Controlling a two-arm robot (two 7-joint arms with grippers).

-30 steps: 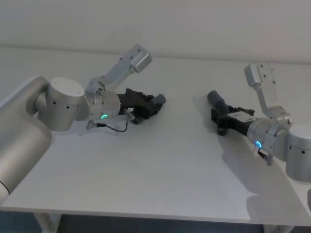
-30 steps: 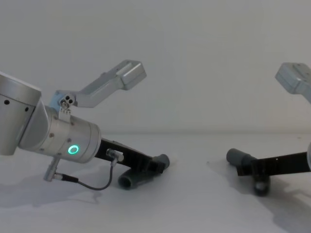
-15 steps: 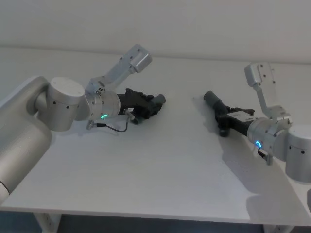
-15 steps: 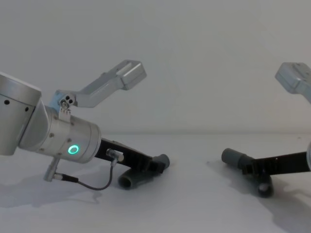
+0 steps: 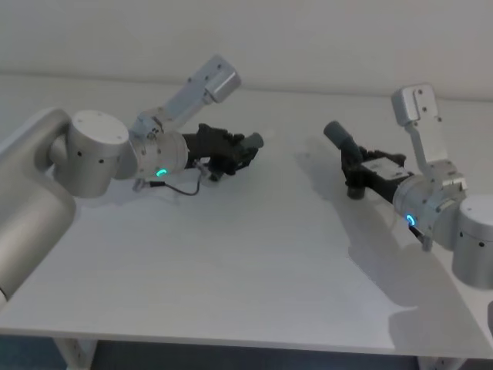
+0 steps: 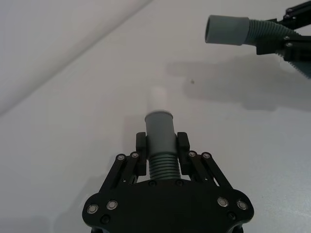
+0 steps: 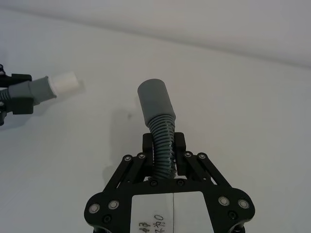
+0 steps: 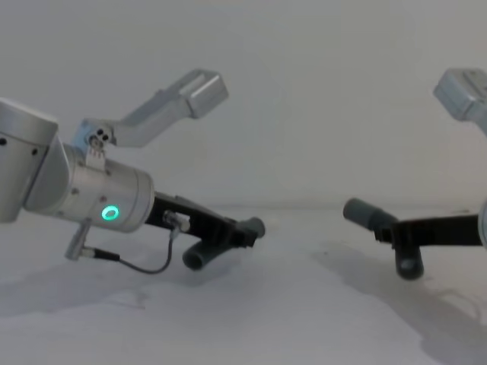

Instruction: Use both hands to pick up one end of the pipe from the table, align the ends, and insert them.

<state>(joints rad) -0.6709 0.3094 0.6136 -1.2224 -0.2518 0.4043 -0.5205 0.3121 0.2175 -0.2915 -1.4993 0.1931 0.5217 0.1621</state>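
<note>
A plain white desk [image 5: 231, 262] spreads before the robot, whose two silver arms reach in from either side. The left arm [image 5: 92, 150], with a green ring light [image 8: 111, 214] glowing on its wrist, angles low across the far left of the desk. The right arm [image 5: 431, 204] comes in from the far right.

The left gripper [image 5: 231, 150] has its black fingers [image 6: 182, 145] clamped on the smooth end cuff of the left pipe piece [image 6: 160, 131]. Seen from the chest, that dark grey piece sits low over the desk. Whether its lower end touches the surface cannot be told.

The right gripper [image 5: 356, 166] has its fingers [image 7: 179, 144] closed on the right pipe piece [image 7: 154, 102], which it holds above the desk, a shadow falling beneath it.

The two pieces are well apart, and their free ends face each other across the middle of the desk. A small white tip [image 7: 65, 82] caps the left piece's free end.
</note>
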